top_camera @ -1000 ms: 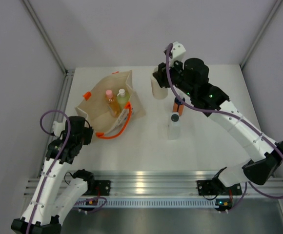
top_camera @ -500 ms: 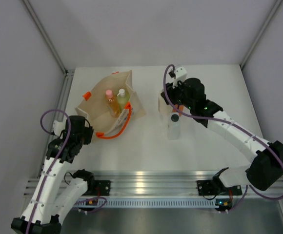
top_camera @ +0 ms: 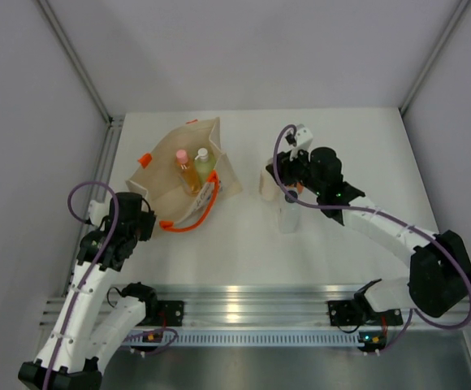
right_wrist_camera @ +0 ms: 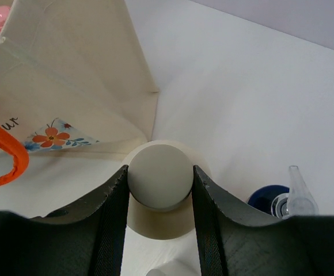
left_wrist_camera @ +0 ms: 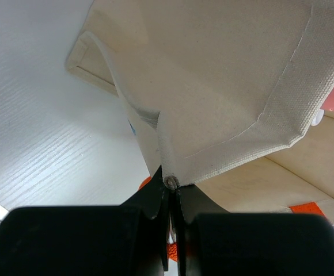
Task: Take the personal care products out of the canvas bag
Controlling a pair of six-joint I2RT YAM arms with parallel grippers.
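The cream bottle (right_wrist_camera: 159, 178) is tall and round, with a flat, pale grey-cream cap narrower than its body. It is held upright above the white desk (top_camera: 357, 138), just beside the right-hand corner of the canvas bag (top_camera: 158, 166). The right fingers (right_wrist_camera: 112, 213) are clamped on it, one black finger pressed to each side of the cap, the body showing below and between them. From above, only the bottle's left edge shows past the wrist.

Just right of it, the right wrist view shows a dark-blue top (right_wrist_camera: 265, 198) with a clear pump spout; the body under it is hidden. A clear bottle (top_camera: 288, 213) with a dark cap stands nearer the arms.

The bag is beige, with an orange handle (top_camera: 193, 219) and a flower print on its side. Its mouth is open; the peach bottle (top_camera: 186, 171) and the yellow-green bottle (top_camera: 205, 164) lie inside. The left fingers (left_wrist_camera: 150, 201) are shut together on a folded edge of the canvas at the bag's left side.
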